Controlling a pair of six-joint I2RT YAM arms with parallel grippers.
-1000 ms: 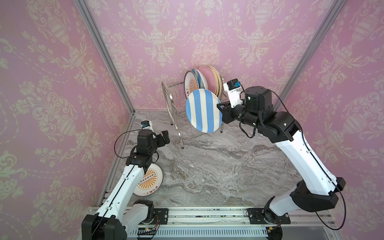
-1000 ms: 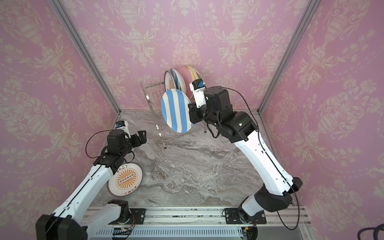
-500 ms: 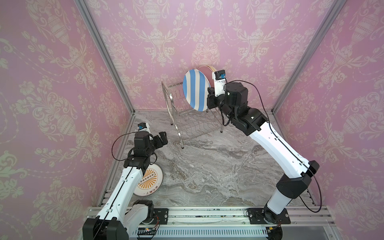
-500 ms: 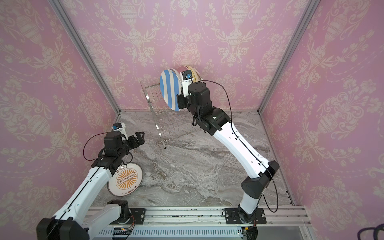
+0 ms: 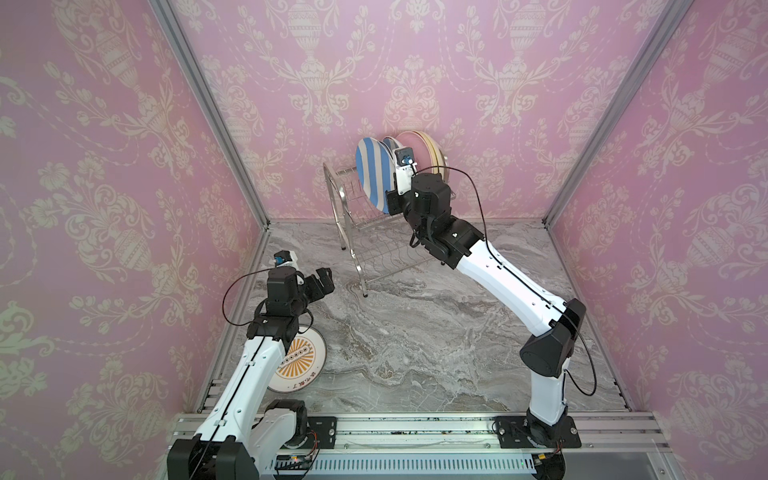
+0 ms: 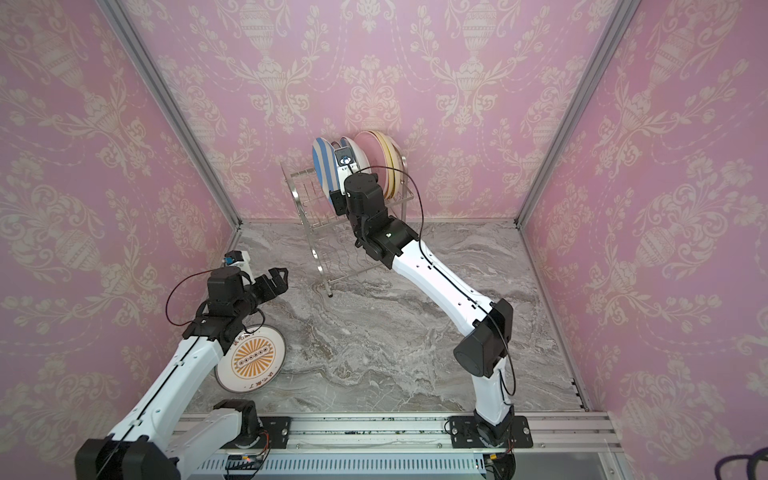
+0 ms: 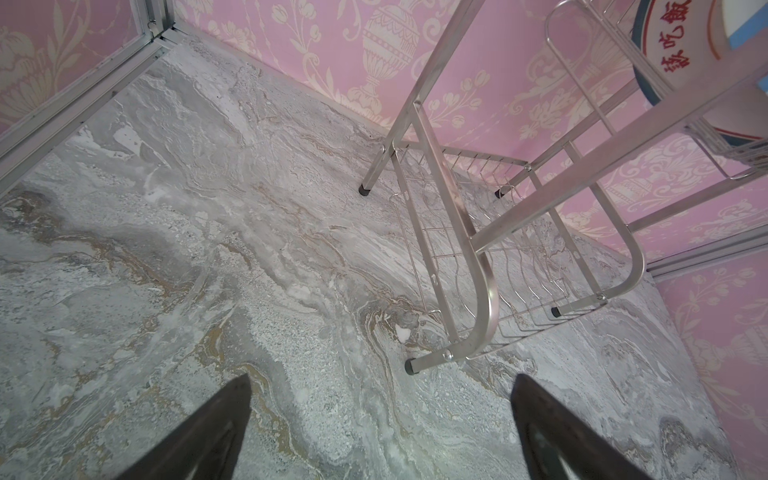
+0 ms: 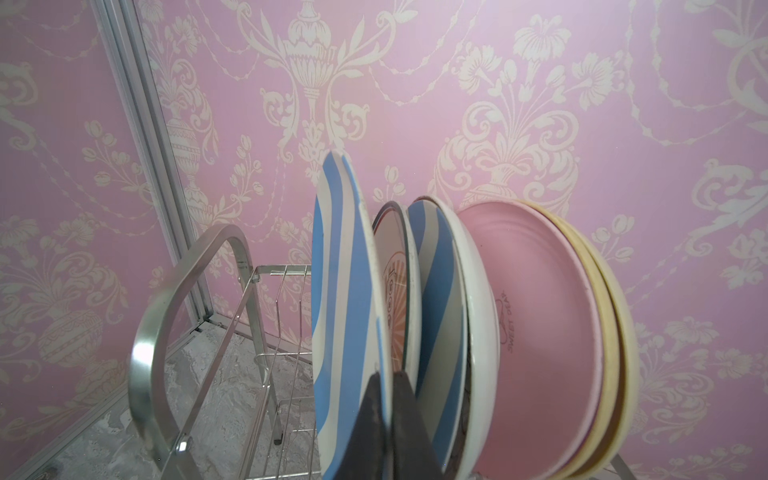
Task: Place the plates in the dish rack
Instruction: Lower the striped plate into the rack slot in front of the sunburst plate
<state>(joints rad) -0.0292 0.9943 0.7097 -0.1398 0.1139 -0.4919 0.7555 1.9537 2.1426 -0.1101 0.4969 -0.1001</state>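
Blue-and-white striped round plate (image 8: 345, 311): upright, edge-on to suit a silver wire dish rack (image 8: 166, 299) slot | right gripper (image 8: 388, 376): jaws pinching its rim | left gripper (image 7: 382, 380): jaws spread, empty

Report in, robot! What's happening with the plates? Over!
Right hand shut on striped plate, upright at top of dish rack. Left hand open, empty. Sunburst plate flat on table. Racked plates close beside.
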